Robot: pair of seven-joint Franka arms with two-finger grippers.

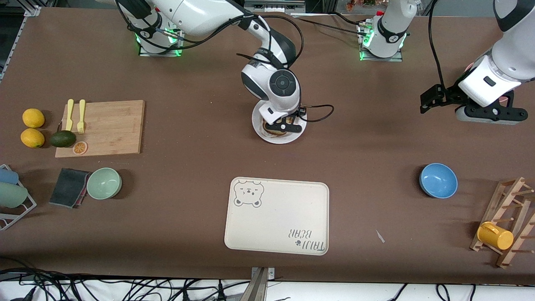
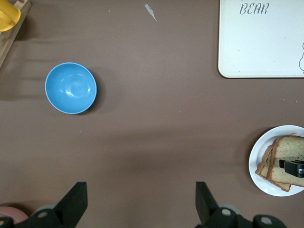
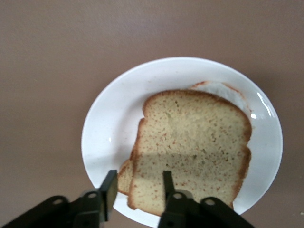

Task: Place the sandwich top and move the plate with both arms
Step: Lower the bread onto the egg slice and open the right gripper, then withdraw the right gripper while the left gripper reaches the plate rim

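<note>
The white plate (image 1: 292,138) sits mid-table, farther from the front camera than the tray. The sandwich top (image 3: 194,142) lies flat on it over the base slice (image 3: 124,175), with a reddish-brown smear on the plate showing at one edge. My right gripper (image 1: 281,124) hangs just over the plate, open, its jaws (image 3: 137,187) straddling a corner of the sandwich top without pinching it. My left gripper (image 1: 427,100) is open and empty over bare table at the left arm's end (image 2: 140,204). The plate (image 2: 259,159) and the bread (image 2: 289,149) also show in the left wrist view.
A cream bear tray (image 1: 276,217) lies nearer the front camera than the plate. A blue bowl (image 1: 438,180) and a rack with a yellow mug (image 1: 495,235) are toward the left arm's end. A green bowl (image 1: 104,183) and a cutting board (image 1: 108,125) are toward the right arm's end.
</note>
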